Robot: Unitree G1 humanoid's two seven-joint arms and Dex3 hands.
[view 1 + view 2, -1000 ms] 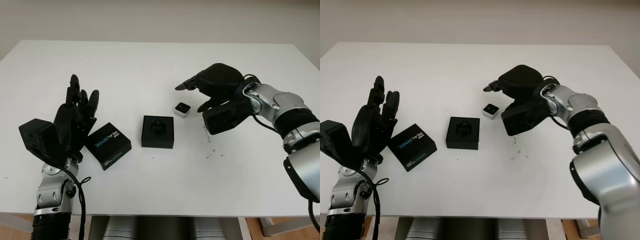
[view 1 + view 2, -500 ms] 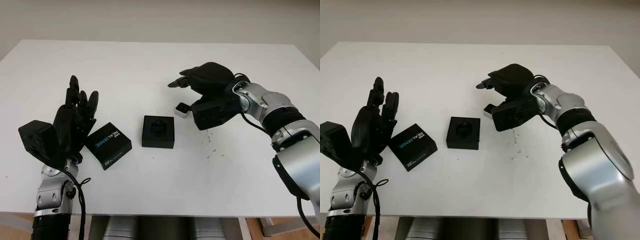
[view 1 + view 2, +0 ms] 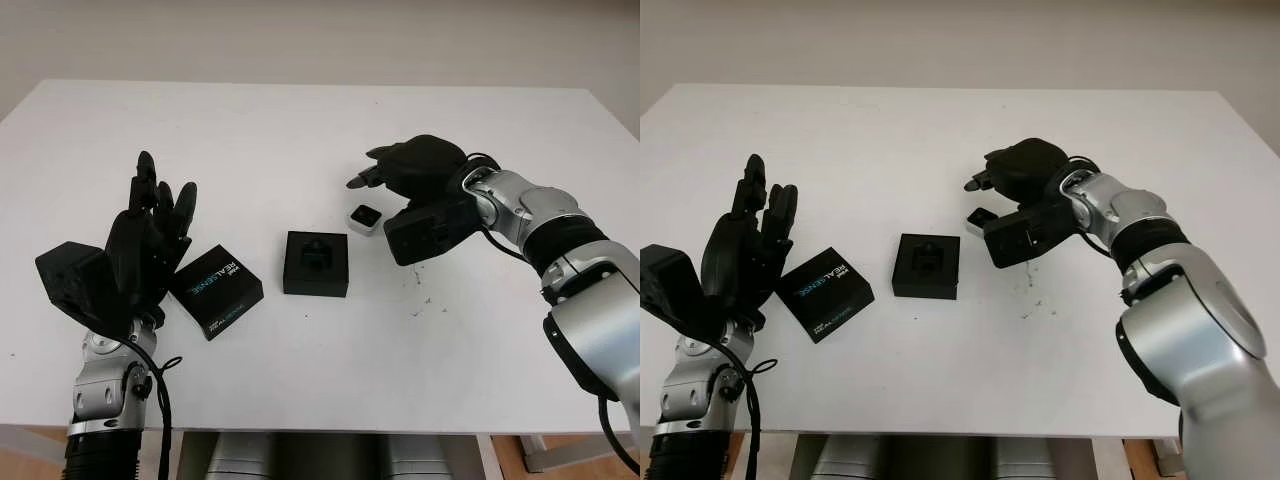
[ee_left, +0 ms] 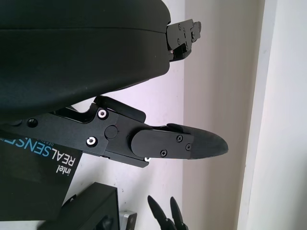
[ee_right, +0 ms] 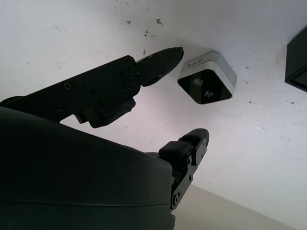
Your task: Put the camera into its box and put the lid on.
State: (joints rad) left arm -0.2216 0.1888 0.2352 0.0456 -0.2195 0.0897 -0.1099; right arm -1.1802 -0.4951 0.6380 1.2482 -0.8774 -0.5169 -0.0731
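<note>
The right hand (image 3: 400, 175) hangs over the small camera (image 3: 364, 217) on the table just right of the open box (image 3: 315, 263), fingers wide and holding nothing, so it should drop straight down and pinch both sides gently.

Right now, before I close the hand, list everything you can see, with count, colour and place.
camera: one, silver-white with dark front, on the table just ahead of the right hand's fingers, untouched.
box: one, black, open, centre of table, left of the camera.
lid: one, black with printed lettering, flat on the table left of the box.
table: one, white.
right hand: black, open, over the camera.
left hand: black, open, raised near the lid.
</note>
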